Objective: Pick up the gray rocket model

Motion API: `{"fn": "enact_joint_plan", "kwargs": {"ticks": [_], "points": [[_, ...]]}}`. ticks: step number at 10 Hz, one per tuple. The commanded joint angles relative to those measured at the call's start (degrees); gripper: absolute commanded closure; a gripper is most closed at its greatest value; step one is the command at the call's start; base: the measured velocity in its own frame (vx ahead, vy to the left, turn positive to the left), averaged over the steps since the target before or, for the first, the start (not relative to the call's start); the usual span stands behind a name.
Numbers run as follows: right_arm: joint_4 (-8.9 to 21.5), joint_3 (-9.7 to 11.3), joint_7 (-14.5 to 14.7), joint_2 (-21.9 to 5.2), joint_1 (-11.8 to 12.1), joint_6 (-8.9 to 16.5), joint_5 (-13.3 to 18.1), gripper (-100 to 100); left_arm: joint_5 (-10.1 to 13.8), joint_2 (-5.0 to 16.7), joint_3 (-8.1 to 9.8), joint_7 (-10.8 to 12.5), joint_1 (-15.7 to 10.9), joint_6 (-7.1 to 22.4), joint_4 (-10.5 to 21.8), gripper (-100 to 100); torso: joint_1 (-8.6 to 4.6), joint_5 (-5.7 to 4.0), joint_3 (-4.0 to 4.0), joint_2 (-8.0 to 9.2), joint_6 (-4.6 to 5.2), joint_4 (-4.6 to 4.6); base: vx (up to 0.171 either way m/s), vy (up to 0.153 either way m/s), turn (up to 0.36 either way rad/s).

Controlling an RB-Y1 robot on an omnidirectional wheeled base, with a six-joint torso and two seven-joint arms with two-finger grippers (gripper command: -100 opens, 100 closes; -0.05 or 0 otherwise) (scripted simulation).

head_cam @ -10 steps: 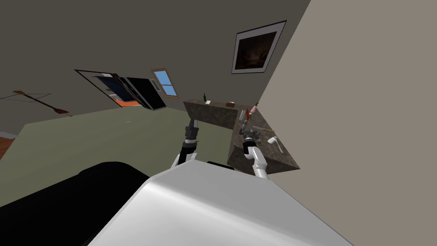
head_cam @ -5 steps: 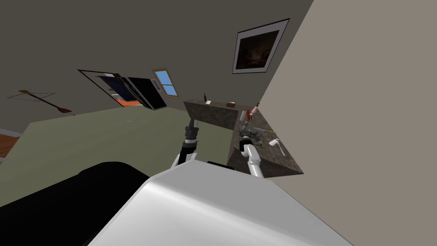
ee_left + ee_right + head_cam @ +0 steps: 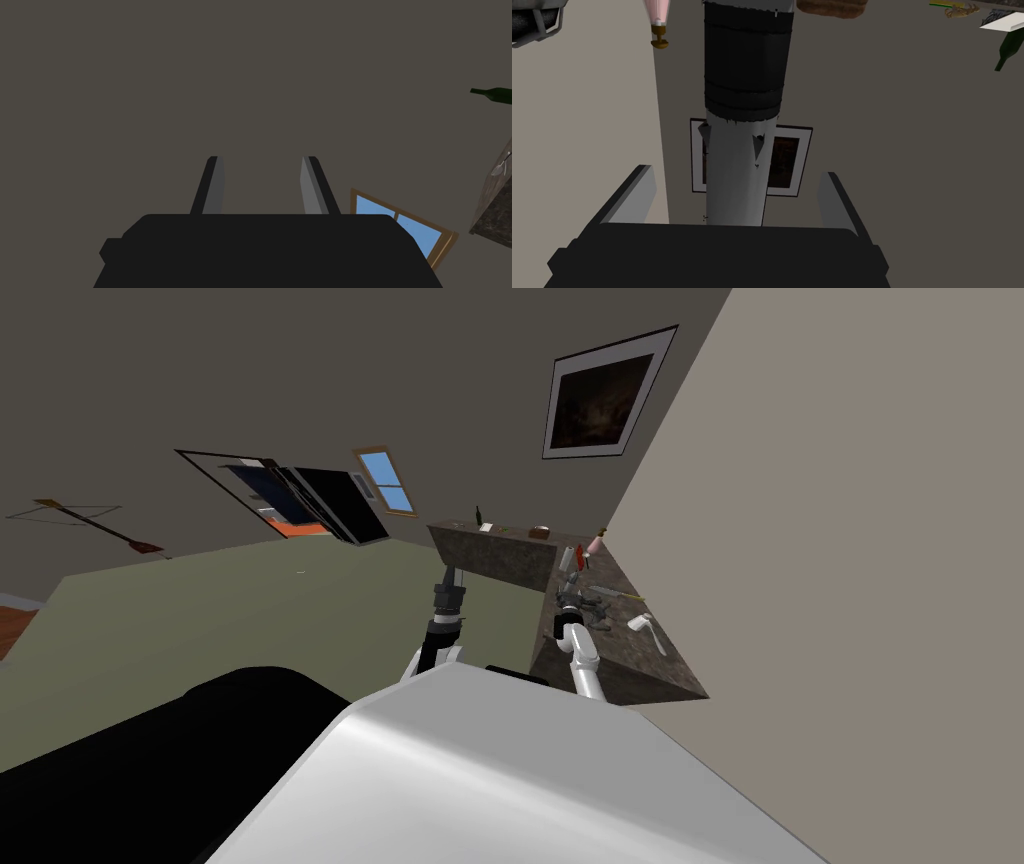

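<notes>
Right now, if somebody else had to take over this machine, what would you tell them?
Right pincer: open, one finger on each side of the grey-and-black rocket, neither touching it, at the dark stone counter.
Left pincer: open and empty, held forward to the left of the counter.
Done: the right pincer is lined up around the rocket.
Left: close on the rocket, then lift it.
</notes>
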Motion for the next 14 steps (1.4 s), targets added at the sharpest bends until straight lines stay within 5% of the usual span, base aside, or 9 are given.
{"fn": "enact_joint_plan", "kwargs": {"ticks": [1,2,14], "points": [[0.0,0.0,0.0,0.0,0.0,0.0,0.0,0,0.0,0.0,0.00,0.0,0.0,0.0,0.0,0,0.00,0.00,0.00,0.00,0.00,0.00,0.000,0.000,0.000],[2.4,-0.7,1.5,-1.3,-1.8,-2.5,-2.7,-100,0.0,0.0,0.00,0.0,0.0,0.0,0.0,0,0.04,0.01,0.01,0.02,0.00,0.00,0.019,0.072,-0.209],[17.2,-5.1,10.2,-9.3,-12.7,-17.8,-19.0,-100,0.0,0.0,-0.01,0.0,0.0,0.0,0.0,0,0.44,0.10,-0.05,-0.08,0.02,-0.02,0.015,0.109,-0.169]]}}
